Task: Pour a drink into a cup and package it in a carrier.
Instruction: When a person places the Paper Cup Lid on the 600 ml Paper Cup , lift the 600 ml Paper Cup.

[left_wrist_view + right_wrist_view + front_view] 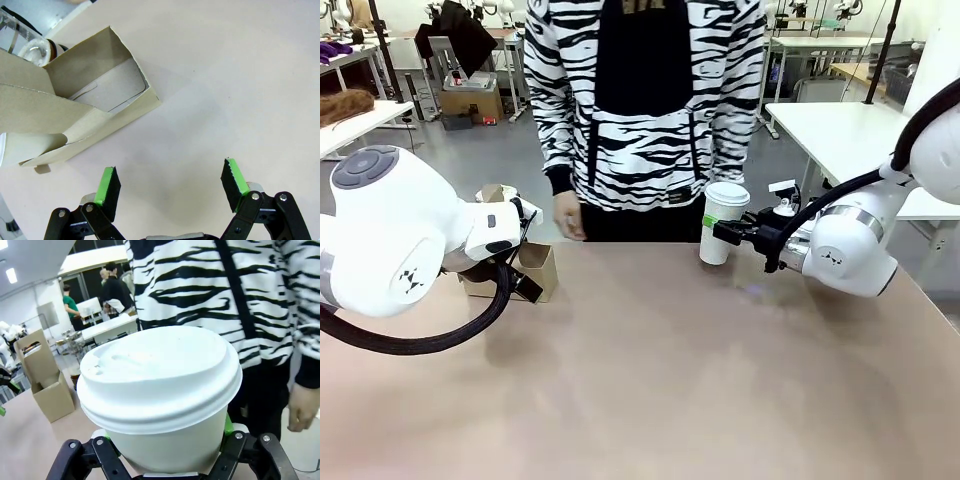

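Right gripper (732, 234): closed on the white lidded paper cup (724, 216), with a finger on either side of the cup wall below the lid.
Cup attitude: upright, lid on top, its long axis vertical. Whether its base rested on the table (670, 380) or hung just above it could not be told.
Cup position: far side of the table, right of centre, just in front of the person's striped top.
Left gripper (172, 187): jaws wide apart and holding nothing, over bare tabletop just beside the carrier (112, 87).
Carrier position: far left part of the table, with the left arm close against it. In the front view it sat well apart from the cup.
Carrier opening: the left wrist view looked into one brown cardboard compartment, which was empty, beside the tall centre piece.
Glass pot (24, 45): just behind the carrier. Too little of it showed to tell the liquid inside.
Person's hand (568, 215): hung at the table's far edge, between carrier and cup, touching neither.
Deciding relation: the carrier lay to the robot's left of the held cup, across the middle of the table.
Nearer arm: the left arm was nearer the carrier, but the right one had the cup.
Judgement: the cup would probably have to travel leftward, kept upright, and come down into the open compartment clear of the handle piece.
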`<state>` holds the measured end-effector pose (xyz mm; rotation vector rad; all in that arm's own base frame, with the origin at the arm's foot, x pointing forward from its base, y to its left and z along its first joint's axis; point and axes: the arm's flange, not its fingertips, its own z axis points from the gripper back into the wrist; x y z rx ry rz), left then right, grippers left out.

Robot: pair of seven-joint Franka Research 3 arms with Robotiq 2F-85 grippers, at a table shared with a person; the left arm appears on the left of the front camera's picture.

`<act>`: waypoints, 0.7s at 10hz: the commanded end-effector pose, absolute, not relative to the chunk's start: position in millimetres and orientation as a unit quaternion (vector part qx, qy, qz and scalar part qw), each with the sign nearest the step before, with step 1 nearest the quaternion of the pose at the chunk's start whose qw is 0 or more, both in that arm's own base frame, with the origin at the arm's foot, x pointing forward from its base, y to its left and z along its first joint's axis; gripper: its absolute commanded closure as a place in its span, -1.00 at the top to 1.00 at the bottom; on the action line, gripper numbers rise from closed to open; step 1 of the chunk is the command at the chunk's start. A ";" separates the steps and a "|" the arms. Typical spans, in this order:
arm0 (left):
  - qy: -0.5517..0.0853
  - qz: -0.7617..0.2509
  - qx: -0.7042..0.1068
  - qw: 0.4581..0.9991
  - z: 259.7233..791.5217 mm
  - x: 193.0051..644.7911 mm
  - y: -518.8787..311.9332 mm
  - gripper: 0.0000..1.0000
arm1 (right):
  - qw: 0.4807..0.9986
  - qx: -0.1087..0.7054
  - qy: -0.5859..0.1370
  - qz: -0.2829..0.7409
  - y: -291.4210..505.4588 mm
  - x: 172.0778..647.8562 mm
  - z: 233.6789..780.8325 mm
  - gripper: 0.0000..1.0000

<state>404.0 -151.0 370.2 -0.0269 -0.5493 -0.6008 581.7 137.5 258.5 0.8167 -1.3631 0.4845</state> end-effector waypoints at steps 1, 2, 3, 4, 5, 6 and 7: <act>-0.267 -0.293 -0.014 0.918 370.5 403.7 -151.3 1.00 | 0.675 0.361 -0.607 0.214 139.8 582.1 262.6 0.62; -0.267 -0.293 -0.014 0.918 370.5 403.7 -151.3 1.00 | 0.675 0.361 -0.607 0.214 139.8 582.1 262.6 0.62; -0.267 -0.293 -0.014 0.918 370.5 403.7 -151.3 1.00 | 0.675 0.361 -0.607 0.214 139.8 582.1 262.6 0.62; -0.267 -0.293 -0.014 0.918 370.5 403.7 -151.3 1.00 | 0.675 0.361 -0.607 0.214 139.8 582.1 262.6 0.62; -0.267 -0.293 -0.014 0.918 370.5 403.7 -151.3 1.00 | 0.675 0.361 -0.607 0.214 139.8 582.1 262.6 0.62; -0.267 -0.293 -0.014 0.918 370.5 403.7 -151.3 1.00 | 0.675 0.361 -0.607 0.214 139.8 582.1 262.6 0.62; -0.267 -0.293 -0.014 0.918 370.5 403.7 -151.3 1.00 | 0.675 0.361 -0.607 0.214 139.8 582.1 262.6 0.62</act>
